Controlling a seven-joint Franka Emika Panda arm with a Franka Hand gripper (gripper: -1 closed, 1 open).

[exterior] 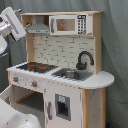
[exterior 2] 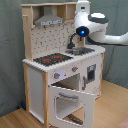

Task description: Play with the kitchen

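The kitchen (exterior: 60,85) is a tall white and light-wood toy with a black-red hob (exterior: 35,66), black faucet (exterior: 84,60), sink (exterior: 72,75), grey hood (exterior: 38,28) and small microwave (exterior: 70,24). In the second exterior view its windowed oven door (exterior 2: 70,102) hangs open below the hob (exterior 2: 52,59). My gripper (exterior: 14,25) is up at hood height, at the first exterior view's left, apart from the kitchen. In the second exterior view my white arm (exterior 2: 92,22) reaches in from the right above the sink (exterior 2: 84,51), covering the top of the faucet.
A grey curtain (exterior: 115,50) hangs behind the kitchen. The wooden floor (exterior 2: 112,112) lies in front of the open oven door. A white part of my arm (exterior: 17,119) fills the first exterior view's lower left corner.
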